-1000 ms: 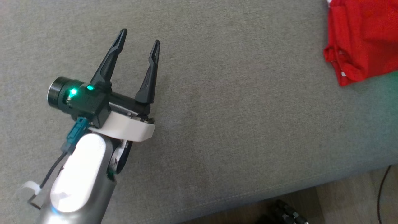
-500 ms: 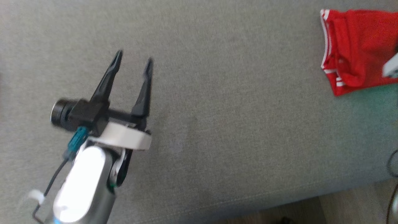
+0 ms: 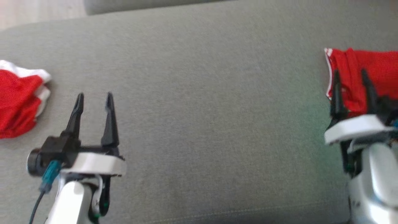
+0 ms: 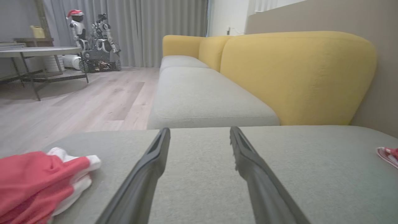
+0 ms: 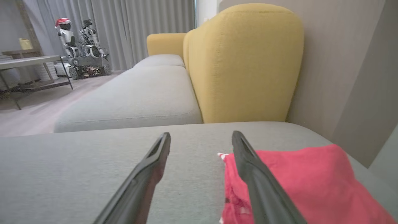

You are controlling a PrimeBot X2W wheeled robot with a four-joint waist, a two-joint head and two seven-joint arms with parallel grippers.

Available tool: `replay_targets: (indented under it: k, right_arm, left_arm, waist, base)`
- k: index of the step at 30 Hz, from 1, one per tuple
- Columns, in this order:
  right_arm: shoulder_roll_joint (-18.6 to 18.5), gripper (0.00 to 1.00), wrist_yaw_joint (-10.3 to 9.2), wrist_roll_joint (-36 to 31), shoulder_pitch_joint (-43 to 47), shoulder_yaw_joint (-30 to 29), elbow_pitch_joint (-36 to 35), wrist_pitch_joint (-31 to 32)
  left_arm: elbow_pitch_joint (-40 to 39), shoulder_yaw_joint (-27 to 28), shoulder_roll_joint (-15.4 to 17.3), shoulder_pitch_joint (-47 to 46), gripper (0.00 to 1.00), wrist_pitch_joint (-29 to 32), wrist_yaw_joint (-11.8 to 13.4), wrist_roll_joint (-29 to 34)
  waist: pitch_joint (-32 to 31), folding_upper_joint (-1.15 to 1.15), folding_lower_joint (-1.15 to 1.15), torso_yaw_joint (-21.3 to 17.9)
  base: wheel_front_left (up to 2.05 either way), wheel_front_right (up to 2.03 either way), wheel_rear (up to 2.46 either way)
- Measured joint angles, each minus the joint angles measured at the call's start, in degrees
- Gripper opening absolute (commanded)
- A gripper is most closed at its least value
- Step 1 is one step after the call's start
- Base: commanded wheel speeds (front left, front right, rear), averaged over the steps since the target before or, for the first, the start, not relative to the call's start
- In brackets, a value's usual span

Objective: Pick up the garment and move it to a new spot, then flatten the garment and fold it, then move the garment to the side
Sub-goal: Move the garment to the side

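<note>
Head view. A broad grey woven upholstered seat cushion (image 3: 211,109) carries the work. The folded red fabric garment with white striped edging (image 3: 379,65) lies at the cushion's far right, running off the frame edge. The right gripper (image 3: 349,73) stands at the garment's left border, its two dark fingers (image 3: 336,93) spread apart and holding nothing. Whether they touch the fabric cannot be told.

The left gripper (image 3: 94,97) hangs over bare cushion at lower left, fingers likewise parted and empty. A second crumpled red-and-white cloth (image 3: 17,105) lies just beside it at the left edge, apart from the fingers.

Wrist views. Beyond the cushion stand a mustard-yellow padded backrest (image 5: 245,62) and a pale wooden floor (image 4: 77,99). In the right wrist view, the garment sits beneath and right of the right-hand finger.
</note>
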Motion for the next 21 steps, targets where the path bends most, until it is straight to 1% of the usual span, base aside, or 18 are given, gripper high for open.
replay_targets:
  k: [4,5,8,14,21]
  right_arm:
    - [1.51,1.00,-0.01,1.80,7.40,2.86,-9.71,4.10]
    - [1.86,1.00,-0.01,2.49,10.08,4.11,-13.40,6.06]
    - [2.00,1.00,0.00,2.64,12.74,5.19,-17.70,7.97]
    - [2.53,1.00,-0.01,3.31,17.70,6.21,-22.27,10.24]
    - [3.16,1.00,0.00,3.74,22.84,6.68,-23.75,11.91]
  left_arm:
    - [-0.60,2.38,0.04,2.73,1.00,0.00,0.53,-0.09]
    - [-1.02,3.37,0.07,3.65,1.00,0.00,0.48,-0.37]
    - [-1.08,3.82,0.45,5.02,1.00,0.00,-0.10,-0.64]
    - [-0.02,4.38,1.60,8.49,1.00,0.00,-2.26,-0.92]
    - [2.07,3.34,2.33,11.37,1.00,0.21,-3.46,-1.45]
  waist:
    - [-2.50,0.00,0.00,1.95]
    - [-3.53,0.00,0.00,2.84]
    - [-4.99,0.00,0.00,3.85]
    - [-7.73,0.00,0.00,4.81]
    - [-10.59,0.00,0.00,4.74]
  base:
    - [0.00,0.00,0.00]
    - [0.00,0.00,0.00]
    - [0.00,0.00,0.00]
    - [0.00,0.00,0.00]
    - [0.00,0.00,0.00]
